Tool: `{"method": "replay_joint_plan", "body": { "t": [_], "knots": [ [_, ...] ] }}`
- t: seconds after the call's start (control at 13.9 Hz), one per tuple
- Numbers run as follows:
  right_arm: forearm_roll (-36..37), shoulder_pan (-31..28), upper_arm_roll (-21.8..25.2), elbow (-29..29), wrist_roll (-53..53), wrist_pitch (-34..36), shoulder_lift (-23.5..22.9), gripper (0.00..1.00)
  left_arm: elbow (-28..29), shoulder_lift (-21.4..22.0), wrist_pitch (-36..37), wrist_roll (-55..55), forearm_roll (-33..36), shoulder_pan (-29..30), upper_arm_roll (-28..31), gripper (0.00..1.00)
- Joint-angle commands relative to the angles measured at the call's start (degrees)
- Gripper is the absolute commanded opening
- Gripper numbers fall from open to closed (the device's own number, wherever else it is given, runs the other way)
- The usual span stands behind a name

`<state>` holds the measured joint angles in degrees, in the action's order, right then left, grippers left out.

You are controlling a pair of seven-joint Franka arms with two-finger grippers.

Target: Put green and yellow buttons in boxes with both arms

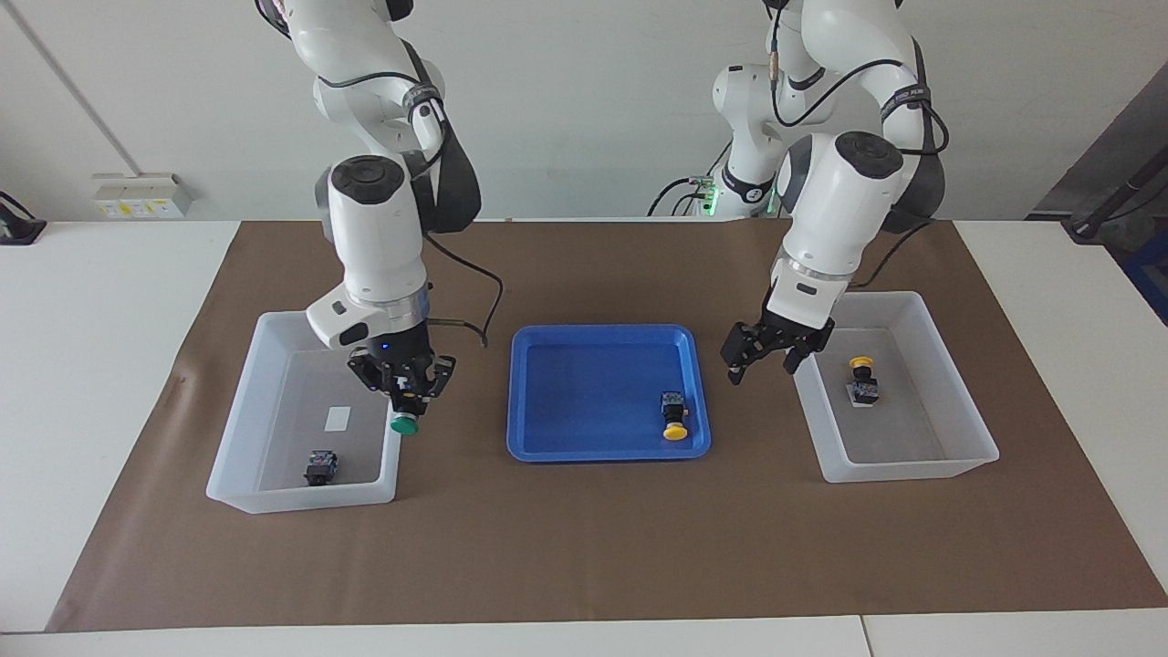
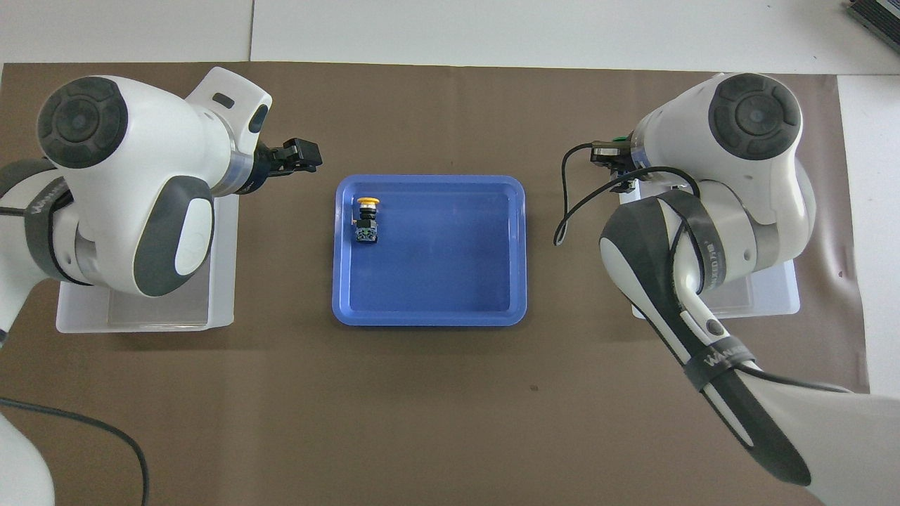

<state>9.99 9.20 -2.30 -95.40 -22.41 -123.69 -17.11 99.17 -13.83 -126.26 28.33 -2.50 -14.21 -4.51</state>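
The right gripper [image 1: 405, 399] hangs over the inner wall of the box at the right arm's end of the table [image 1: 181, 405], fingers clamped on the black body of a green button [image 1: 403, 423], whose cap points downward, clear of the box rim. In the overhead view this gripper is almost wholly covered by the right arm's wrist, and only a sliver of green shows at its tip. A second green button [image 1: 320, 467] lies on the floor of that same box, by the middle of the wall farthest from the robots, near a small white label [image 1: 338, 418]. The left gripper [image 1: 765, 351] is raised between the blue tray [image 1: 547, 383] and the box at the left arm's end of the table [image 1: 949, 429], just beside that box's wall, with its fingers spread wide and nothing between them. A yellow button [image 1: 861, 380] rests on the floor of that box, cap turned toward the robots. Another yellow button [image 1: 673, 418] lies on its side in the blue tray, at the tray's left-arm end, cap pointing away from the robots. The tray sits between the two boxes on brown paper [image 1: 584, 547] covering the table.
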Motion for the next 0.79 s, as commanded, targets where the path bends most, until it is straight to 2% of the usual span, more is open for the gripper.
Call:
{"method": "replay_joint_plan", "body": {
  "t": [0.0, 0.22, 0.43, 0.72],
  "knots": [
    [-0.67, -5.23, -0.86, -3.03, 7.53, -1.55, 1.47, 0.00, -1.35, -5.66, -4.68, 4.17, 0.82, -4.15, 1.08, 1.00],
    [-5.68, -11.20, -0.78, -4.26, 19.30, -8.12, -0.55, 0.00, -1.53, -10.86, -9.69, 11.55, 6.44, -7.94, 1.17, 1.00],
    [-6.21, -13.67, -0.78, -4.09, 20.92, -12.44, -4.50, 0.00, 0.75, -11.13, -10.23, 12.01, 7.24, -9.51, 1.08, 1.00],
    [-6.12, -16.31, -0.78, -3.65, 22.23, -14.55, -7.93, 0.00, 4.27, -11.04, -12.16, 12.54, 7.33, -11.36, 1.17, 1.00]
  ]
}}
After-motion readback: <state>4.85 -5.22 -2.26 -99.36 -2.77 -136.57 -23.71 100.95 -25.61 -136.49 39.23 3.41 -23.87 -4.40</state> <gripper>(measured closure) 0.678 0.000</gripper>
